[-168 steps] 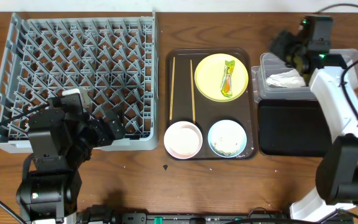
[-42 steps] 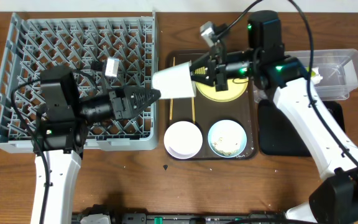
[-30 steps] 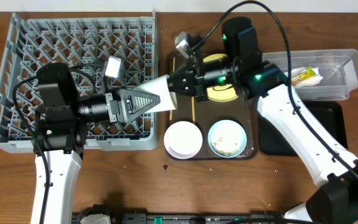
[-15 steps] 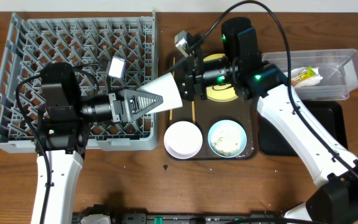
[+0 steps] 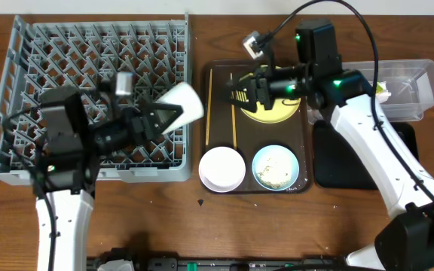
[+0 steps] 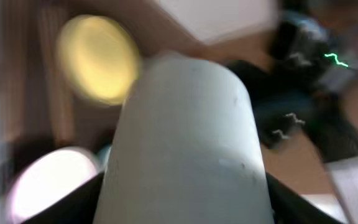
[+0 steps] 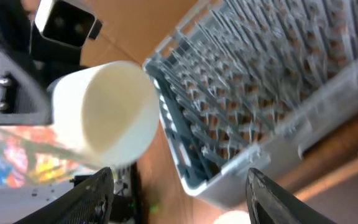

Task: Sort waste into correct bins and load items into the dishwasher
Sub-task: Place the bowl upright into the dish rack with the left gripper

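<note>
Between the left gripper's (image 5: 164,114) clenched fingers, the cup (image 5: 184,104) sits tilted; a loose grip could drop it beside the rack (image 5: 89,75). The right gripper (image 5: 241,89) hangs released.

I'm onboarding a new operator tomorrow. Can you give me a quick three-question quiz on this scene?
1. True or false: the right gripper is shut on the white cup.
2. Which bowl holds rice-like scraps? A) white bowl B) light blue bowl C) neither
3. Fill in: the cup is held over the right edge of the grey ____.
Key: 1 false, the left gripper holds it; 2 B; 3 dish rack.
</note>
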Robot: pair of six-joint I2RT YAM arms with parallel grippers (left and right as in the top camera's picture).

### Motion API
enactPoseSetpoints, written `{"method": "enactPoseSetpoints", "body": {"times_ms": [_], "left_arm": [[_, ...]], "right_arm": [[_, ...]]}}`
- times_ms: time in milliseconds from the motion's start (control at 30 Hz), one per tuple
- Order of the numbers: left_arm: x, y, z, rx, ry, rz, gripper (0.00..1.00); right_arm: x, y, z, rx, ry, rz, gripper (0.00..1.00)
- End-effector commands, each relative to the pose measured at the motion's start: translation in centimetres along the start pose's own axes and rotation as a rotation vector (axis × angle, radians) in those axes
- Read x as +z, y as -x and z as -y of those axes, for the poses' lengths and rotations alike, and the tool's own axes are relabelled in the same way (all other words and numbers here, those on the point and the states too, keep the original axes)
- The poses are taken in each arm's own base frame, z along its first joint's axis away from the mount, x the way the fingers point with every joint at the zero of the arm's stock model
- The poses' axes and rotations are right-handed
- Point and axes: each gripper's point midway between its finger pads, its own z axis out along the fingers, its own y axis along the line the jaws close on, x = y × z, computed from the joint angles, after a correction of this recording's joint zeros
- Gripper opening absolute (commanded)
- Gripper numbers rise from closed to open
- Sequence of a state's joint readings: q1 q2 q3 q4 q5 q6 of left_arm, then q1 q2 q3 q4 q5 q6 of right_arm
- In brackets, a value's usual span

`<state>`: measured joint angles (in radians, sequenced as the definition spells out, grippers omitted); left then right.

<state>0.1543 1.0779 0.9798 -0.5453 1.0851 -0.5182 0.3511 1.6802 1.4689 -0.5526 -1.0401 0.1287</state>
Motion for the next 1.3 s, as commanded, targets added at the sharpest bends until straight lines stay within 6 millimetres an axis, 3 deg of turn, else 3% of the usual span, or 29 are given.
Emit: {"method": "enactPoseSetpoints", "body": {"times_ms": [0, 167, 300, 733, 800, 933, 1000, 1133, 1267], "left_arm": [[-3.6, 2.7, -5.1, -0.020, 0.362, 0.227, 0.52], [-11.2, 3.2, -10.9, -0.090, 0.870, 0.388, 0.53], [-14.5, 3.6, -13.5, -0.112, 1.105, 0.446, 0.54], [-11.2, 2.6, -22.2, -0.304, 1.248, 0.153, 0.65], [-10.9, 2.5, -22.9, -0.318, 1.252, 0.131, 0.75], [-9.8, 2.6, -22.6, -0.322, 1.189, 0.117, 0.94], [-9.1, 2.9, -21.5, -0.305, 1.126, 0.112, 0.97], [-8.4, 3.8, -18.0, -0.248, 0.996, 0.131, 0.98], [-7.2, 4.2, -12.8, -0.100, 0.798, 0.116, 0.98]], "right_arm": [[0.0, -1.0, 1.1, 0.026, -0.085, -0.031, 0.66], [0.7, -4.3, 3.5, 0.092, -0.296, -0.143, 0.66], [1.5, -5.6, 4.3, 0.068, -0.412, -0.193, 0.69], [3.7, -6.9, 2.5, 0.015, -0.410, -0.249, 0.71], [3.7, -7.0, 2.5, 0.017, -0.411, -0.251, 0.71], [3.6, -7.2, 2.5, 0.021, -0.412, -0.256, 0.72], [3.6, -7.3, 2.5, 0.025, -0.413, -0.260, 0.76], [2.9, -7.8, 3.7, 0.076, -0.493, -0.271, 0.87], [0.4, -8.9, 6.6, 0.200, -0.731, -0.268, 0.78]]}}
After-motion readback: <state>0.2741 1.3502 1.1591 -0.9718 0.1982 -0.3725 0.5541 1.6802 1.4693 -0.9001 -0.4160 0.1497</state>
